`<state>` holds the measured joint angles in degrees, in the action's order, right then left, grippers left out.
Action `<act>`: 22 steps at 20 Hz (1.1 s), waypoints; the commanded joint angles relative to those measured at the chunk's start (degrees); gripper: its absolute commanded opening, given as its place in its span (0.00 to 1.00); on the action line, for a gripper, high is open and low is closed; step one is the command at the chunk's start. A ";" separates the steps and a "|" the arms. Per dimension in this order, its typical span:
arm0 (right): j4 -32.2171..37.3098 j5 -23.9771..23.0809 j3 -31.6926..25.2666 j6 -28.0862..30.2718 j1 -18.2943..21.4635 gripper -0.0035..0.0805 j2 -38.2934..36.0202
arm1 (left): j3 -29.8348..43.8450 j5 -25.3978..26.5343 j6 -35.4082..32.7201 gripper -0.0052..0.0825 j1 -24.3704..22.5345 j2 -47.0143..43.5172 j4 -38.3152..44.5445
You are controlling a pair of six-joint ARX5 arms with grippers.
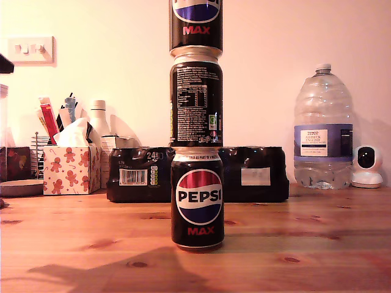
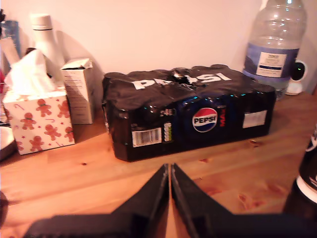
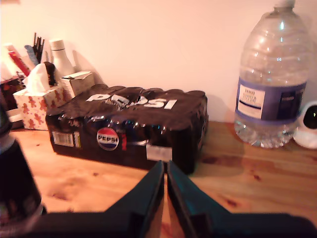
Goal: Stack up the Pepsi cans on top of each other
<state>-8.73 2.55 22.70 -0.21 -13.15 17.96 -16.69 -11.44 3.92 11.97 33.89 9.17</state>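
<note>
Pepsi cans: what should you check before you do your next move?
1. Three cans stacked, bottom can, middle can, top can: ok.
2. Cans lined up straight, no lean: ok.
3. My first gripper has its fingers shut and holds nothing: ok.
4. My second gripper has its fingers shut and holds nothing: ok.
5. Both grippers apart from the cans in the wrist views: ok.
6. Top can's upper end, cut off by the exterior view's edge: cannot tell.
</note>
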 commanded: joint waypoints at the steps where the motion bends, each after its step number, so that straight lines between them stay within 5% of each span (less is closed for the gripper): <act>1: -1.40 0.24 -1.44 -0.42 0.13 0.03 -2.80 | 1.42 -0.31 -0.24 0.03 0.04 -1.68 -1.29; 10: -13.60 1.46 -1.49 -3.13 0.04 0.03 -16.31 | 1.42 -0.57 0.66 0.03 1.77 -14.03 -7.82; 18: -27.67 1.33 -1.49 -3.93 0.04 0.03 -16.68 | 1.42 -1.64 4.09 0.03 2.82 -15.93 -19.15; 22: -27.41 1.36 -1.49 -3.91 0.04 0.03 -16.68 | 1.42 -1.62 4.09 0.03 2.82 -15.96 -26.29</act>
<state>-36.58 3.90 21.93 -4.05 -13.17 1.13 -16.67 -12.99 7.60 14.83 18.00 -16.86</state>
